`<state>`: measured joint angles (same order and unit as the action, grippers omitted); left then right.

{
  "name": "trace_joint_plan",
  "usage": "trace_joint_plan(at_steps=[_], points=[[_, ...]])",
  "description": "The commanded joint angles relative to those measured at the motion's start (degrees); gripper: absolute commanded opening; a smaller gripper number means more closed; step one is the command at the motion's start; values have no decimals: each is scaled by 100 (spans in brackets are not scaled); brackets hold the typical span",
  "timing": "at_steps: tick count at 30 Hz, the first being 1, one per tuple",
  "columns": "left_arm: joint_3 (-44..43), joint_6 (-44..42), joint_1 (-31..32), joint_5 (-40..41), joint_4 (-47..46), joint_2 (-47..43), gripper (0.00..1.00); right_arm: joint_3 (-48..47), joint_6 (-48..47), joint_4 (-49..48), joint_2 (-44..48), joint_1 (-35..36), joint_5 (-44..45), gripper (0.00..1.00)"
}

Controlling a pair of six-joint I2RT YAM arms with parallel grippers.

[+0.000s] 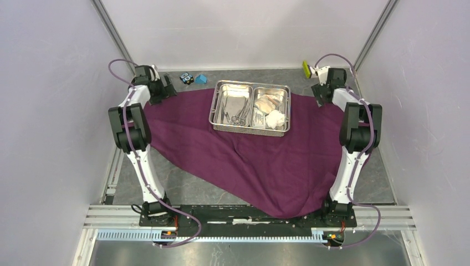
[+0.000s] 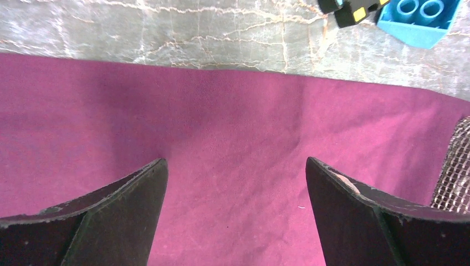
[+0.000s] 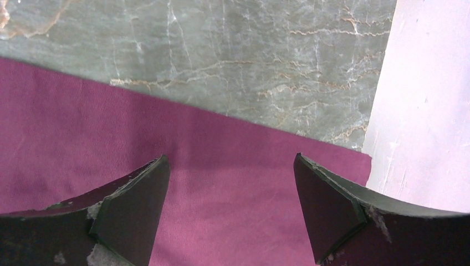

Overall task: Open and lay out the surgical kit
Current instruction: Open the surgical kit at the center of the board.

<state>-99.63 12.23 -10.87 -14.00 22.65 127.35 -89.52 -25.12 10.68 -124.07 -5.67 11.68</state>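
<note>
The purple cloth wrap (image 1: pixel 255 166) lies spread flat over the table. On its far part stands the steel two-compartment tray (image 1: pixel 250 129). Forceps (image 1: pixel 235 113) lie in its left half; white gauze wads (image 1: pixel 275 118) and a packet (image 1: pixel 266 103) fill its right half. My left gripper (image 2: pixel 235 166) hangs open above the cloth's far left corner (image 2: pixel 221 144), nothing between its fingers. Above the cloth's far right corner (image 3: pixel 221 166) my right gripper (image 3: pixel 231 160) is open and empty too. The tray's rim (image 2: pixel 454 166) shows at the right edge of the left wrist view.
A blue block (image 1: pixel 200 78) (image 2: pixel 421 16) and a small black-and-blue object (image 1: pixel 186 78) (image 2: pixel 346 8) sit on the marble tabletop behind the cloth's left corner. A yellow-green item (image 1: pixel 305 68) lies at the far right. White walls (image 3: pixel 427 111) close in on both sides.
</note>
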Motion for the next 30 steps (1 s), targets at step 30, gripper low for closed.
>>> trace_joint_plan(at_steps=[30], points=[[-567, -730, -411, 126, 292, 258, 92, -65, 438, 1119, -115, -1466, -1667, 75]])
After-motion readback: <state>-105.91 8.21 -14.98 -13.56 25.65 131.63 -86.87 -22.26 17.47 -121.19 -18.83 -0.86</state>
